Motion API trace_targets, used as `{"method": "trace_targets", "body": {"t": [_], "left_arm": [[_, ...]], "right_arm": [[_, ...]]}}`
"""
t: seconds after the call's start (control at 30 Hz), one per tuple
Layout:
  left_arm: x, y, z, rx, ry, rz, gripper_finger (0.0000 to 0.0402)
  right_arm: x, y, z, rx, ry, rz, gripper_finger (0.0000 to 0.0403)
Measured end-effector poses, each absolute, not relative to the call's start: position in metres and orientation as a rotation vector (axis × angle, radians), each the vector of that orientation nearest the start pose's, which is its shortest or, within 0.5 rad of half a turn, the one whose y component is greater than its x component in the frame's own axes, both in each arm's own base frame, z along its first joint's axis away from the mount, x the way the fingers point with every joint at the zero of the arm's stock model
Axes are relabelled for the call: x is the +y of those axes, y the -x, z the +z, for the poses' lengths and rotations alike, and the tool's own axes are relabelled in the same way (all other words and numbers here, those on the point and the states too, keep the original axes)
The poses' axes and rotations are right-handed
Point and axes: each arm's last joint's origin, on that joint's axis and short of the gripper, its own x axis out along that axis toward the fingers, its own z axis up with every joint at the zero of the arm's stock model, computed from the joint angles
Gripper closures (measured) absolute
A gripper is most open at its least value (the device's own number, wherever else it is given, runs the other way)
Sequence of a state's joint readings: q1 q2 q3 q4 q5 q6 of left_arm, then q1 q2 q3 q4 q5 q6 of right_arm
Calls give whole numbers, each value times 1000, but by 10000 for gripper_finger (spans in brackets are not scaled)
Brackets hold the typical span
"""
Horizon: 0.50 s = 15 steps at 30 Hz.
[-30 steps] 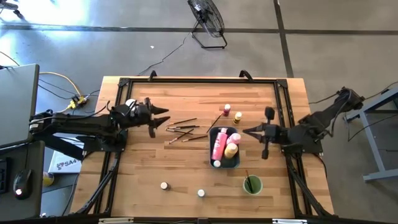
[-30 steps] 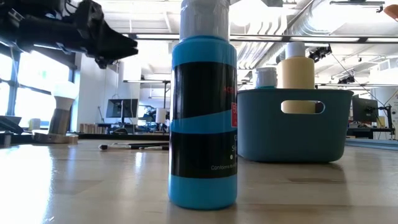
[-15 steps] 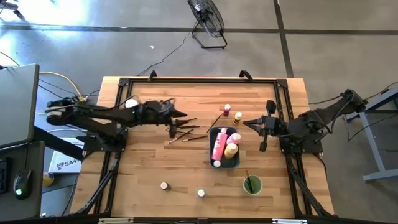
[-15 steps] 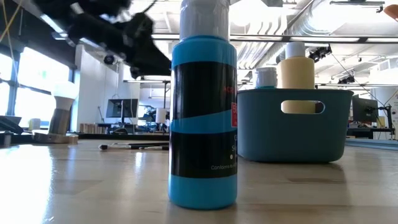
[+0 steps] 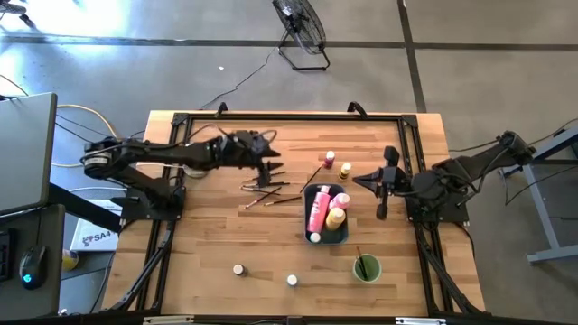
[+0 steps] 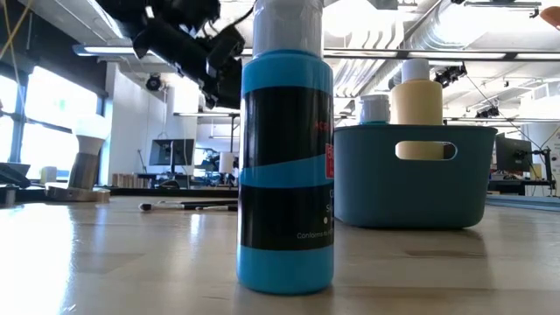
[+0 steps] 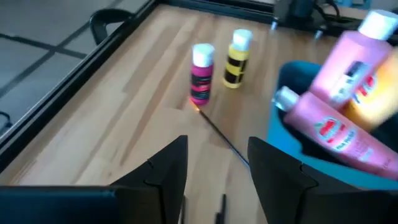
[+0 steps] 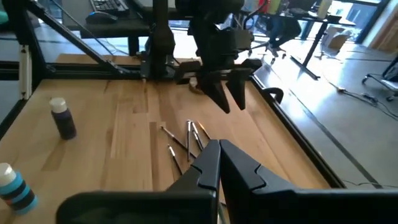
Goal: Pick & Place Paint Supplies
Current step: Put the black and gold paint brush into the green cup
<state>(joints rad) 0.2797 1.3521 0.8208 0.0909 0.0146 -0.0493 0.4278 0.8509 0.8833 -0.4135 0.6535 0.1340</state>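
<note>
Several thin paintbrushes lie flat on the wood left of the blue-grey tray. My left gripper hovers open above their far side, pointing toward the small pink bottle and the small yellow bottle, which stand upright beyond the tray. Big pink bottles lean inside the tray. In the left wrist view, my left gripper has nothing between its fingers. My right gripper is shut and empty, raised to the right of the tray.
A green cup with a brush in it stands near the front right. Two small pale-capped bottles stand near the front edge; the blue one fills the low view. A black frame rims the table.
My left gripper has swung from the table's left side toward the right, sinking a little and tipping up toward level. It now hangs over the brushes, still open. My right gripper has edged slightly toward the far edge. Nothing on the table has moved.
</note>
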Motion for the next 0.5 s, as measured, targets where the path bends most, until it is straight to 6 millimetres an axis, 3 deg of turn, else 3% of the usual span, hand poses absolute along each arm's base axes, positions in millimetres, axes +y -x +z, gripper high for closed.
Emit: {"method": "trace_targets", "body": {"t": [0.2, 0.5], "left_arm": [[115, -270, 251, 386, 160, 285, 239], [147, -255, 255, 329, 173, 378, 239]], "right_arm": [[46, -168, 336, 320, 63, -305, 401], [16, -173, 335, 344, 59, -450, 400]]}}
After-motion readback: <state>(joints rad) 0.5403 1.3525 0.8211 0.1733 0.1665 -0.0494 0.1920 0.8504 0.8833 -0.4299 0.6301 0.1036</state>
